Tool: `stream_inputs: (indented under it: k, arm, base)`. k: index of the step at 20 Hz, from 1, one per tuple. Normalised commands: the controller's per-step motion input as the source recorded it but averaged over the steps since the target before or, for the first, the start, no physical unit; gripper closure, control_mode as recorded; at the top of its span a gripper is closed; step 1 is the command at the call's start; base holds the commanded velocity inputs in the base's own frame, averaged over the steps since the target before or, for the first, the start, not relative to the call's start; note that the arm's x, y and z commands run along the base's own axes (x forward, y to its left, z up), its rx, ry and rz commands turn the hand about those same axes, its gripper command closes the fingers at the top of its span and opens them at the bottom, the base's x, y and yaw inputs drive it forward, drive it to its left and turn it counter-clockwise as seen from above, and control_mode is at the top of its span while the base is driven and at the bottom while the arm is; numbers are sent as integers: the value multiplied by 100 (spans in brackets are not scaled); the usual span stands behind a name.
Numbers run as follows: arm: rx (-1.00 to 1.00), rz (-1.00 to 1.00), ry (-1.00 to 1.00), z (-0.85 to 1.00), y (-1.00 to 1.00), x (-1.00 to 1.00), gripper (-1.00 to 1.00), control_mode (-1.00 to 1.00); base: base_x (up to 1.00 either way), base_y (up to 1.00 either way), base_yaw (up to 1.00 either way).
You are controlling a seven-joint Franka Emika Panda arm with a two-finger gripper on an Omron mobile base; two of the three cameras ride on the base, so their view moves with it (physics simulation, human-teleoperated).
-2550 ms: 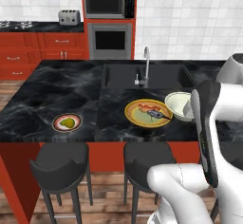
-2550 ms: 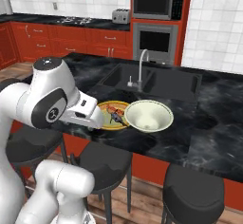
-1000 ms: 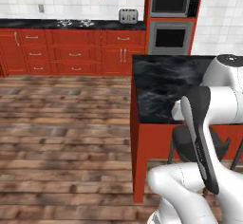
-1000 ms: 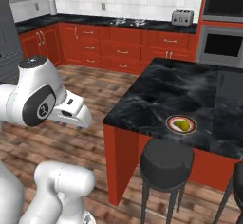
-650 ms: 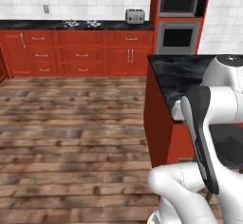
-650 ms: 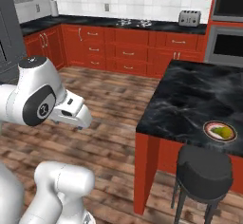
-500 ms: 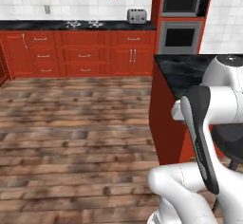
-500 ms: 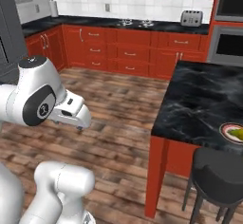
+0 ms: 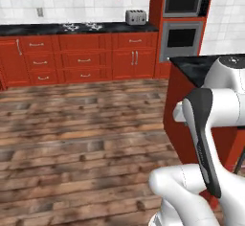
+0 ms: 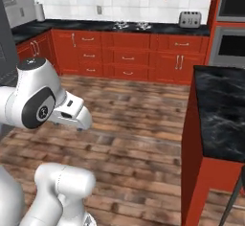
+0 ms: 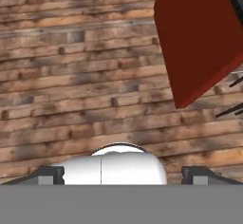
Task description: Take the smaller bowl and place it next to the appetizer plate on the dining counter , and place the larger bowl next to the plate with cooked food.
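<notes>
Far wall desk (image 9: 72, 28): it stands at the left and back of the room, with a black top and red cabinets under it. A stove top (image 9: 82, 26) and a toaster (image 9: 136, 16) are on it. No bowl can be seen on it from here.
Floor (image 10: 134, 124): brown wood boards lie open between the wall desk and the island.
Pincer (image 11: 121, 173): in the hand view the two dark finger tips rise far apart at the bottom corners, so it is wide open. Nothing is between them, and it looks down at bare boards.
Dining counter (image 10: 220, 115): this is the task's desk, and it lies to the right of the pincer. In the right base view only its near end with the black marble top and red side is seen. In the hand view its red corner is at the upper right.
Smaller bowl: I cannot find it in these views, so I cannot say which way it lies from the pincer.
Judgement: the base seems to be travelling and no bowl is in hand. The next move probably needs the bowl to be found first.
</notes>
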Motion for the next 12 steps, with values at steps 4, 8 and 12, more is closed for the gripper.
stream_inputs:
  k: [4, 8, 12]
  arm:
    - [0, 0, 0, 0, 0, 0, -100, 100]
    - [0, 0, 0, 0, 0, 0, -100, 100]
    - [0, 0, 0, 0, 0, 0, -100, 100]
  base:
    - [100, 82, -28]
    - [100, 58, -26]
    - [100, 31, -23]
